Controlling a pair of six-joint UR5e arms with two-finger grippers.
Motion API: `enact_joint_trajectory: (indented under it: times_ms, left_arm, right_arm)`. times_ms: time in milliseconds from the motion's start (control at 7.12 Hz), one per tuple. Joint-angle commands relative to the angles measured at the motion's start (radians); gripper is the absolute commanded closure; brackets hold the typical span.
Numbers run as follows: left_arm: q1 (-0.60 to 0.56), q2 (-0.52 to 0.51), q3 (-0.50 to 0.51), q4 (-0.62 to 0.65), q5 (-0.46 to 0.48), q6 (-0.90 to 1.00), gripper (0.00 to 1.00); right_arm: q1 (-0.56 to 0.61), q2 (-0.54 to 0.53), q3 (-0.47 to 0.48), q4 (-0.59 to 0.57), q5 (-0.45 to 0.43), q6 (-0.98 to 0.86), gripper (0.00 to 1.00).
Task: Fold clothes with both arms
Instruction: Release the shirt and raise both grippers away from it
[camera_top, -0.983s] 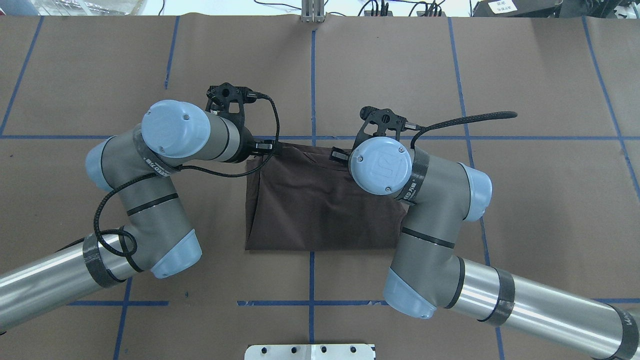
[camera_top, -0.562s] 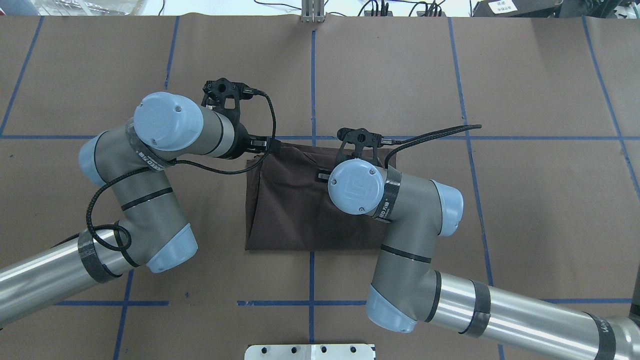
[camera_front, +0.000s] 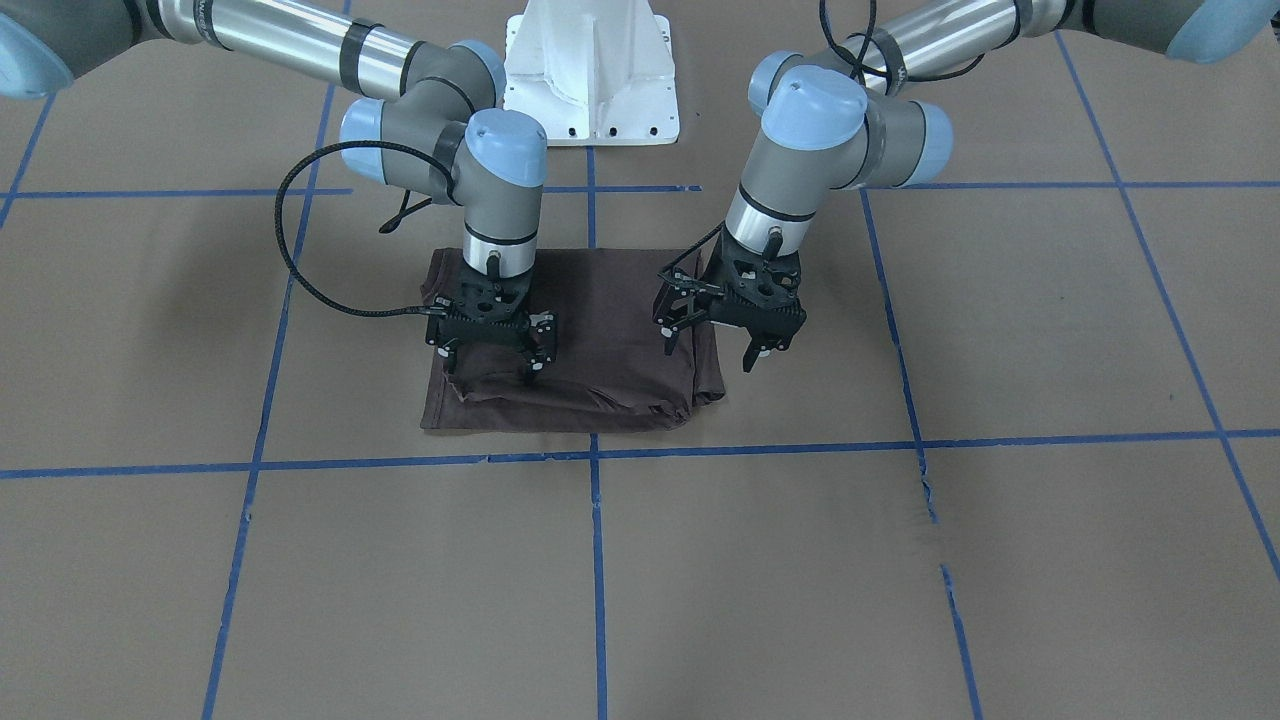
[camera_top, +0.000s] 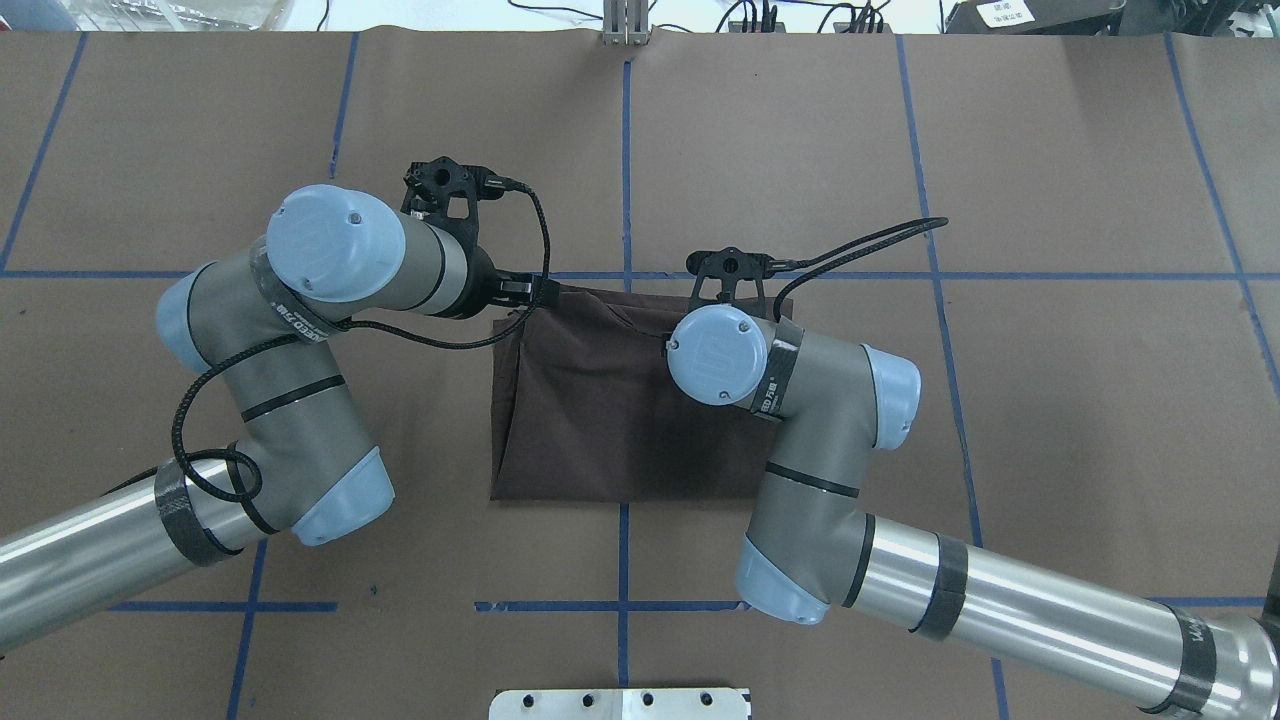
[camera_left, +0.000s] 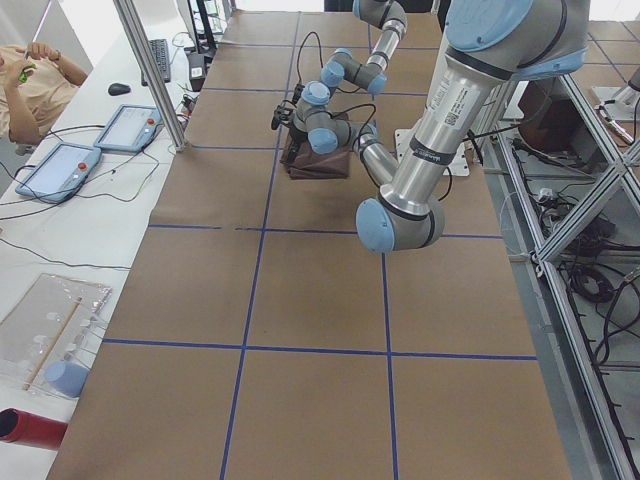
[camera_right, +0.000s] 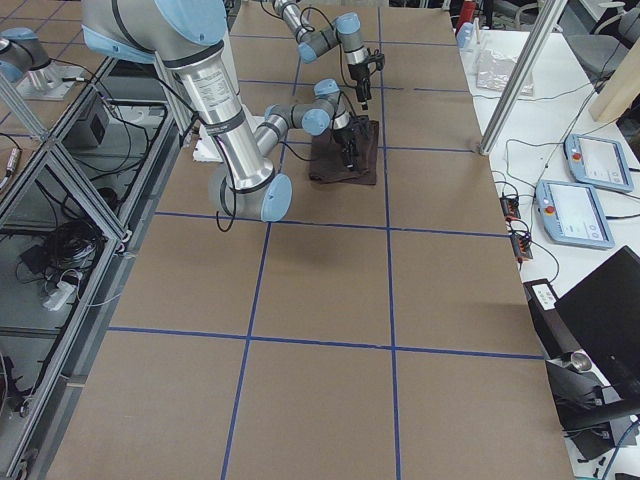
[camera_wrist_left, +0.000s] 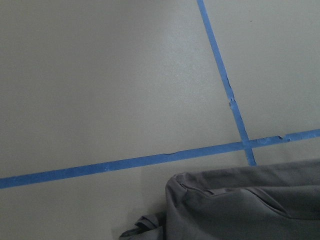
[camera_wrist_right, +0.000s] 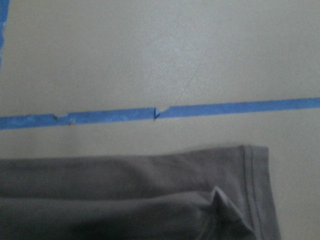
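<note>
The dark brown T-shirt (camera_front: 600, 330) (camera_top: 600, 420) lies folded into a rough rectangle on the brown table paper, its far edge rumpled. In the front-facing view my left gripper (camera_front: 709, 352) hangs open well above the shirt's right side, one finger over the cloth and one past its edge. My right gripper (camera_front: 490, 365) is open too, fingertips low over the bunched fold on the left side. In the overhead view my left gripper (camera_top: 535, 290) sits at the shirt's far-left corner; the right one is hidden under its wrist. Both wrist views show shirt edges (camera_wrist_left: 240, 205) (camera_wrist_right: 125, 190).
Blue tape lines (camera_front: 590, 455) grid the paper. The white pedestal base (camera_front: 590, 80) stands at the robot's side of the table. Beyond the far edge are a metal post (camera_left: 150, 70), tablets (camera_left: 60, 165) and a seated person (camera_left: 35, 75).
My right arm has lowered its gripper toward the shirt. My left arm barely moved; its gripper stays at the far-left corner.
</note>
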Motion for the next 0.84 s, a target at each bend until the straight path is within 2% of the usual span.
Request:
enact_joint_trajectory:
  times_ms: [0,281,421,702]
  left_arm:
    - [0.002,0.009,0.0,-0.002,0.0,-0.002,0.0]
    - [0.017,0.006,0.037,0.0,0.005,-0.054,0.0]
    - [0.037,-0.032,0.092,0.002,0.008,-0.101,0.0]
    - [0.061,-0.115,0.188,0.003,0.037,-0.138,0.0]
  right_arm:
    - [0.112,0.018,-0.029,0.006,0.055,-0.06,0.0]
    - [0.244,0.07,-0.02,0.007,0.269,-0.068,0.0]
    - [0.28,0.075,-0.002,0.007,0.308,-0.1,0.0]
    - [0.295,0.072,0.009,0.007,0.32,-0.106,0.0]
